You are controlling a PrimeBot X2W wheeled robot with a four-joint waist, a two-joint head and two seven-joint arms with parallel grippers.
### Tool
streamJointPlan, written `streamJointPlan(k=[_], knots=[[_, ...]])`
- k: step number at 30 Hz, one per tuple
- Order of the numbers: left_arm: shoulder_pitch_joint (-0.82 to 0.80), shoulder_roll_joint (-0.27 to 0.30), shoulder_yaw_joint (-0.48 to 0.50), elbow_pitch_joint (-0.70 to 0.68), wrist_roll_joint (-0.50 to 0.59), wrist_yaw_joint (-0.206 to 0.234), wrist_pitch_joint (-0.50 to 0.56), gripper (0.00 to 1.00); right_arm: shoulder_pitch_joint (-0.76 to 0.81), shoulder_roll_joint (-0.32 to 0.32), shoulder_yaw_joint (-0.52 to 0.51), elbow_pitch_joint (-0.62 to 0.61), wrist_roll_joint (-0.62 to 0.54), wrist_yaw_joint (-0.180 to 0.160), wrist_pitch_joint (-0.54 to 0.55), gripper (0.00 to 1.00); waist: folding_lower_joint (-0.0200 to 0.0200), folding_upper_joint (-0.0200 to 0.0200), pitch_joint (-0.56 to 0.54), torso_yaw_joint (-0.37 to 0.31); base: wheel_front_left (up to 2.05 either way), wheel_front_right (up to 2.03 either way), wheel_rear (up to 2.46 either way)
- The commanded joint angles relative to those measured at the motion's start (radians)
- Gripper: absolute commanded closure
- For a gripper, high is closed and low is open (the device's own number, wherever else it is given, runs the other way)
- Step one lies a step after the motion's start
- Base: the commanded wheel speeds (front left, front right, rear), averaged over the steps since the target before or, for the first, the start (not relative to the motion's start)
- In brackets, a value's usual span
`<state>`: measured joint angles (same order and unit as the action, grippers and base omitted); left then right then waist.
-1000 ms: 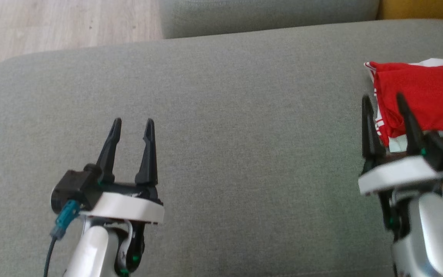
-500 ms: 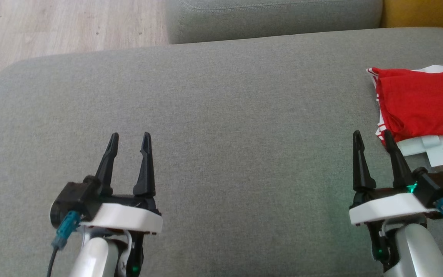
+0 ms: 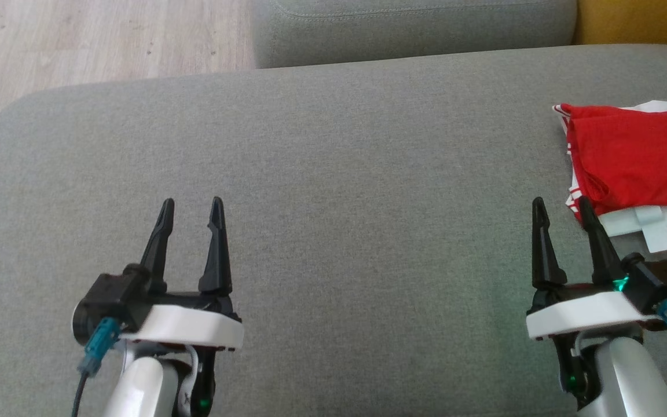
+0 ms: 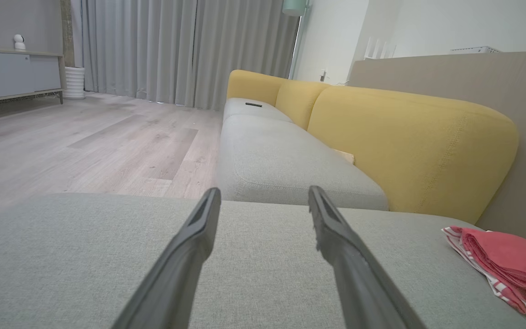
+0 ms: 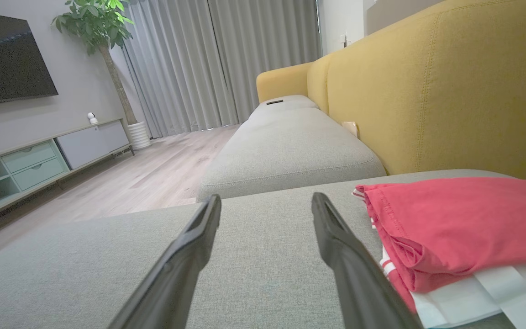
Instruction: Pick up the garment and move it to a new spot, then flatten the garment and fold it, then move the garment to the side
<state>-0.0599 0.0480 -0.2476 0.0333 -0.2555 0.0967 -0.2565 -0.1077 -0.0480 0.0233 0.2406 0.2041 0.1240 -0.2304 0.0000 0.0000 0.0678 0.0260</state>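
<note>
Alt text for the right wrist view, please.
A folded red garment lies on a grey sofa seat, to the right of the right gripper, whose jaws are open and empty. A yellow backrest rises behind it.

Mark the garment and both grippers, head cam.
garment (image 3: 634, 156), head view, middle of the red top layer.
left gripper (image 3: 191, 201), head view, midway between its open fingertips.
right gripper (image 3: 560, 200), head view, midway between its open fingertips.

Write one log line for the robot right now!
garment: red, folded, on grey cushion | left tool: open, empty | right tool: open, empty, near garment
</note>
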Motion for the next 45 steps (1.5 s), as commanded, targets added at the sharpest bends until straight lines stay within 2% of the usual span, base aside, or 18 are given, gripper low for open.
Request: streamJointPlan(k=[1,12,23,39,40,45], knots=[[-0.019,0.002,0.032,-0.035,0.013,0.005,-0.005,0.0,-0.024,-0.002,0.024,-0.026,0.008,0.007,-0.015,0.0,0.0,0.0,0.0,0.0,0.0,0.0,0.0],[-0.017,0.002,0.039,-0.024,0.023,0.006,-0.005,0.0,-0.027,-0.002,0.023,-0.024,0.01,0.007,-0.014,0.0,0.0,0.0,0.002,0.0,0.0,0.0,0.0],[-0.008,0.002,0.058,-0.026,-0.02,-0.027,-0.005,0.0,-0.026,-0.002,0.027,-0.029,0.01,0.007,-0.011,0.0,0.0,0.0,0.001,-0.001,0.0,0.0,0.0],[0.005,0.002,0.084,-0.028,-0.042,-0.027,-0.005,0.0,-0.024,-0.002,0.033,-0.032,0.013,0.007,-0.007,0.0,0.0,0.0,0.001,-0.001,0.0,0.0,0.0],[0.021,0.0,0.043,0.004,-0.04,-0.026,0.0,1.0,0.0,0.0,0.006,0.001,0.007,0.0,0.0,1.0,0.0,0.0,0.001,-0.001,0.0,0.0,0.0],[0.049,0.0,0.035,0.066,-0.052,-0.027,0.002,1.0,0.021,0.002,0.006,0.059,0.017,-0.001,0.003,1.0,0.0,0.0,0.0,-0.002,0.0,0.0,0.0]])
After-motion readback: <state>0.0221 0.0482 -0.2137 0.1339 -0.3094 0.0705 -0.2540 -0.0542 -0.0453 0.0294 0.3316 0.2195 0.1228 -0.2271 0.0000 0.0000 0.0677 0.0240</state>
